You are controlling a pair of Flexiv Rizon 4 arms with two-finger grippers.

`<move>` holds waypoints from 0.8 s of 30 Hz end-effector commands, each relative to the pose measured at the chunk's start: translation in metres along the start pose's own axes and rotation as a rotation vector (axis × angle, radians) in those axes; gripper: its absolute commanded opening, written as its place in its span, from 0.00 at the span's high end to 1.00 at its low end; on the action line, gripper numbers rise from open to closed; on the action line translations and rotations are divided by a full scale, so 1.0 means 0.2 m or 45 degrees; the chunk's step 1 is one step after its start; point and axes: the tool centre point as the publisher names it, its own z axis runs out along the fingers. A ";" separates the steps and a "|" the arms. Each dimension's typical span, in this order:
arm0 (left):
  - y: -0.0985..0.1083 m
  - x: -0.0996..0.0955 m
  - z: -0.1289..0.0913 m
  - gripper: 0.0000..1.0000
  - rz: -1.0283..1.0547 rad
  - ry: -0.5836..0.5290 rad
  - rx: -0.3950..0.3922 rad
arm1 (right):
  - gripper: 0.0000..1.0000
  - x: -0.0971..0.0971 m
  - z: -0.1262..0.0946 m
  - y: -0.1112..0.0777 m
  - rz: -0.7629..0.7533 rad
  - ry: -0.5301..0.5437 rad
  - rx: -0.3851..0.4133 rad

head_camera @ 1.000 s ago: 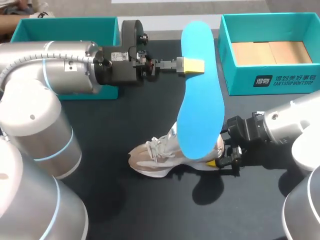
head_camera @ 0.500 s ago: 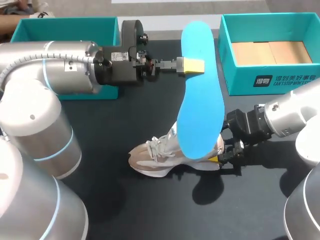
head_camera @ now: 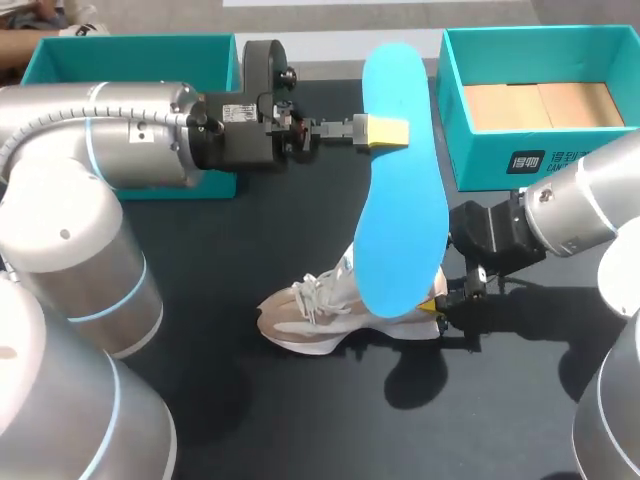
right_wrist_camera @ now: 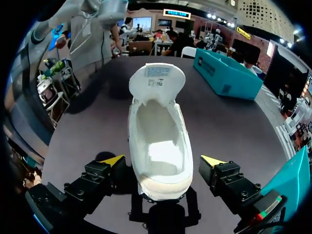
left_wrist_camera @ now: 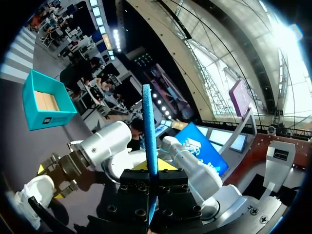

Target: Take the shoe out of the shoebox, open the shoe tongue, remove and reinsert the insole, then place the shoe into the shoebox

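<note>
One dark table [head_camera: 300, 410] carries everything. Two arms reach over it. The left arm [head_camera: 110, 140] comes in from the left and stretches across the far half. The right arm [head_camera: 590, 205] comes in from the right, lower and nearer.

Two teal boxes stand at the far corners. The shoebox [head_camera: 545, 165] is at the far right, with brown cardboard lying on its floor. The second teal box [head_camera: 130, 55] is at the far left, partly hidden behind the left arm.

There is one shoe [right_wrist_camera: 158, 131], a pale sneaker. It stands on its sole on the table near the middle, well apart from the shoebox. Its tongue is lifted up and away from the heel, so the mouth gapes wide.

There is one insole [head_camera: 400, 200], bright blue, held in the air. Its far end is toward the back of the table and its near end hangs over the heel half of the shoe.

The left gripper [head_camera: 385, 132] is clamped on the insole's edge near the far end. The left wrist view shows the insole edge-on between the two fingers.

The right gripper [head_camera: 437, 305] sits at the shoe's heel. Its fingers are spread wide, one on each side of the heel, with a small gap at both.
</note>
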 end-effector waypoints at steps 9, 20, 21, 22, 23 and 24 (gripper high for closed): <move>0.01 0.00 0.00 1.00 0.000 0.000 0.003 | 0.00 -0.01 -0.12 0.12 -0.010 0.070 0.296; 0.01 0.00 0.00 1.00 0.000 0.000 0.003 | 0.00 -0.01 -0.10 0.16 -0.006 0.060 0.467; 0.01 0.00 0.00 1.00 0.000 0.000 0.003 | 0.00 -0.01 -0.09 0.16 0.014 0.053 0.481; 0.01 0.00 0.00 1.00 0.000 0.000 0.003 | 0.00 -0.01 -0.09 0.16 0.032 0.048 0.484; 0.01 0.00 0.00 1.00 0.000 0.000 0.003 | 0.00 -0.01 -0.09 0.15 0.042 0.034 0.480; 0.01 0.00 0.00 1.00 0.000 0.000 0.003 | 0.00 -0.01 -0.09 0.15 0.037 0.035 0.478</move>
